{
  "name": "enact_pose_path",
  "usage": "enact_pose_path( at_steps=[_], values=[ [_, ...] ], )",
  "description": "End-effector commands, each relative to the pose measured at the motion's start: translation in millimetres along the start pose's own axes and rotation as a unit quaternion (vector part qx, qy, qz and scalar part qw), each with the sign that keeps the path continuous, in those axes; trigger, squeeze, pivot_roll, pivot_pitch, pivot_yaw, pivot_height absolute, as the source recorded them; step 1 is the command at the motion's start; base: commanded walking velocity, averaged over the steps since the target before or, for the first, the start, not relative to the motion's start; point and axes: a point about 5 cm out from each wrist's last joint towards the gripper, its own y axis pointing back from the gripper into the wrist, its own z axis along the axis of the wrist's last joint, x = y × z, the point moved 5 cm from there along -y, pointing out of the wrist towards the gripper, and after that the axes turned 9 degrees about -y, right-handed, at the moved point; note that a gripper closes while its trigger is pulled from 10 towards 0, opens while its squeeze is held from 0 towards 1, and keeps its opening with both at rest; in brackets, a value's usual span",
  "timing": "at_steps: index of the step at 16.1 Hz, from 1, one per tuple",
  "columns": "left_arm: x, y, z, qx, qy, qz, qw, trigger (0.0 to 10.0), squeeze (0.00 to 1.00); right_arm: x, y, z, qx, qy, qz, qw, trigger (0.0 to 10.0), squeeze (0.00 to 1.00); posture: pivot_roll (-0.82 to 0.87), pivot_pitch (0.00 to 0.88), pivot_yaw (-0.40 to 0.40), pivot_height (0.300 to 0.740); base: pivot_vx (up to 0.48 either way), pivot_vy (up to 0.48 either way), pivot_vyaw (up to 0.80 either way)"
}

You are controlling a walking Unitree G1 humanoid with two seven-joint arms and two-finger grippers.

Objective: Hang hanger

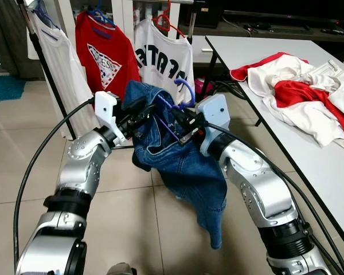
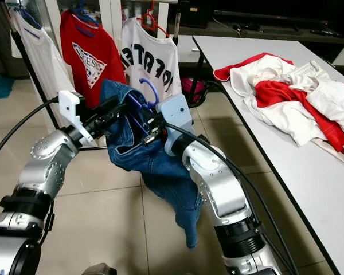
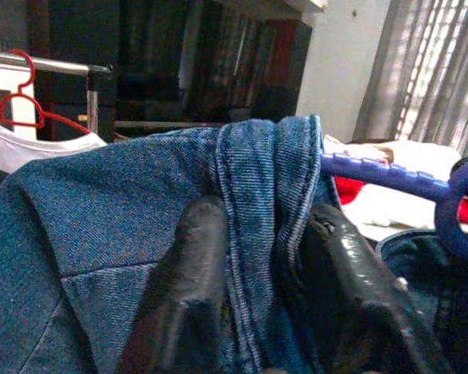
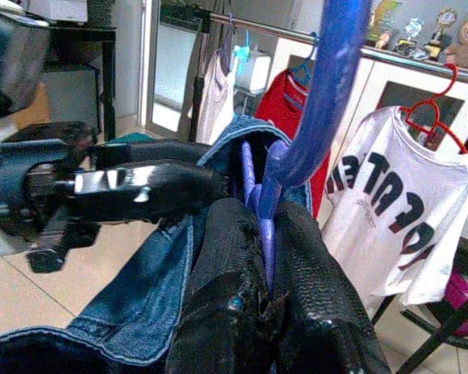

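A blue denim garment point(image 1: 183, 166) hangs in front of me on a purple hanger point(image 1: 186, 91) whose hook sticks up above the cloth. My left gripper point(image 1: 139, 110) is partly open around the garment's denim edge point(image 3: 265, 226), one finger point(image 3: 189, 273) on each side. My right gripper point(image 1: 180, 123) is shut on the purple hanger's neck point(image 4: 296, 132), just below the hook. Beyond stands a clothes rack point(image 1: 46, 57) with a white top point(image 1: 57, 63), a red shirt point(image 1: 106, 57) and a white printed shirt point(image 1: 163, 60) on hangers.
A white table point(image 1: 264, 57) runs along my right, with a heap of red and white clothes point(image 1: 309, 91) on it. Tiled floor point(image 1: 23, 149) lies to the left and below. Black cables loop from both arms. A pink item point(image 1: 202, 86) lies under the rack.
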Motion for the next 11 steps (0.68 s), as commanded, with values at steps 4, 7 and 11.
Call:
enact_pose_path(
  at_steps=[4,7,11],
  values=[
    [7.3,-6.5,2.9,0.004,-0.028,0.023,0.999,0.0,0.00,2.7,2.5,11.3,-0.020,0.009,0.003,1.000,10.0,0.00,-0.03,0.000,-0.044,0.740,0.000,0.000,0.00],
    [11.8,-4.0,0.3,0.010,-0.028,0.033,0.999,0.0,0.00,2.4,2.4,10.5,-0.019,0.009,0.003,1.000,10.0,0.00,-0.03,0.000,-0.047,0.740,0.000,0.000,0.00],
    [16.3,-0.2,-3.5,0.016,-0.028,0.042,0.999,0.0,0.00,0.9,2.3,7.2,-0.009,-0.002,0.001,1.000,10.0,0.00,-0.03,0.000,-0.052,0.740,0.000,0.000,0.00]
  ],
)
